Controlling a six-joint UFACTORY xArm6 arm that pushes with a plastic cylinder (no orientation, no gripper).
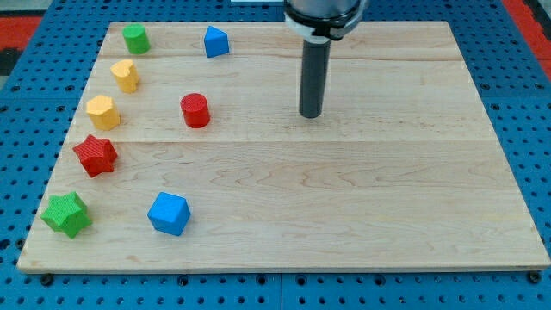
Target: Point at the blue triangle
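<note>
Clawless, my tip (310, 114) rests on the counter (362, 207), well to the right of the blue triangle (215, 41). That small, bright blue wedge sits near the view's top-left, unobstructed. Arm cropped at the view's top.
</note>
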